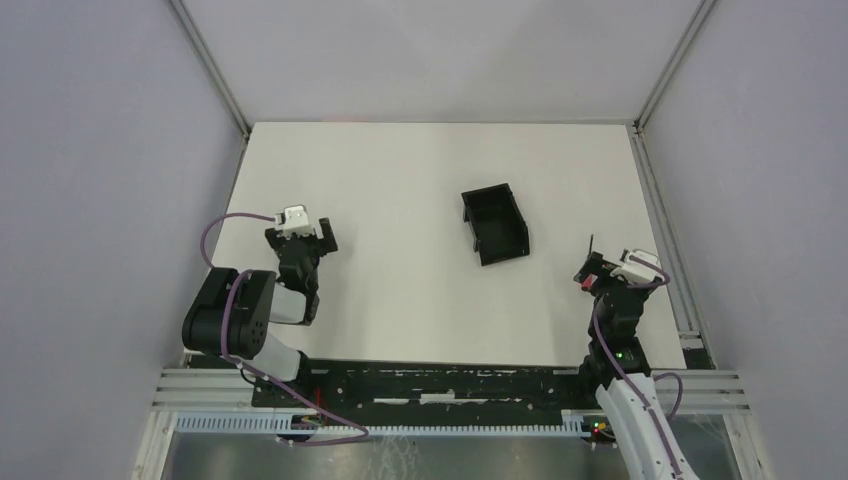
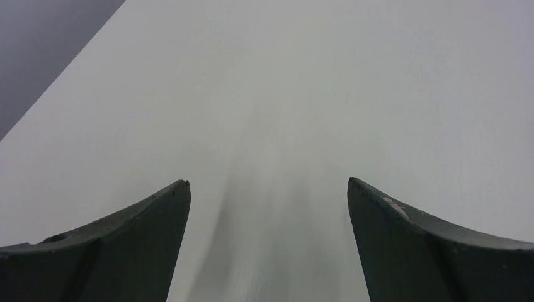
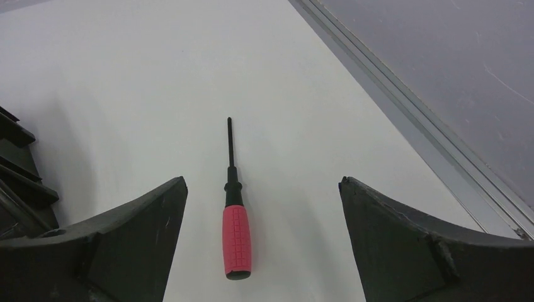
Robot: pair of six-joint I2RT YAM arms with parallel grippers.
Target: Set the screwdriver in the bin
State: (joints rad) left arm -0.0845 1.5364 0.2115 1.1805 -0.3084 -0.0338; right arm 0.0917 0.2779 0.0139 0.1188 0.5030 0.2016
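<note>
The screwdriver [image 3: 237, 238] has a red handle and a thin dark shaft. It lies flat on the white table, shaft pointing away, in the right wrist view. My right gripper [image 3: 261, 182] is open, with the handle lying between its fingers, nearer the left one and touching neither. In the top view the right gripper [image 1: 598, 268] is at the right of the table, and the shaft [image 1: 591, 248] pokes out beyond it. The black bin [image 1: 495, 228] stands open-top at mid-table, left of that gripper. My left gripper [image 1: 300, 234] is open and empty over bare table [image 2: 267, 182].
A corner of the bin [image 3: 19, 170] shows at the left edge of the right wrist view. The metal frame rail [image 3: 415, 119] runs along the table's right edge, close to the right gripper. Grey walls enclose the table on three sides.
</note>
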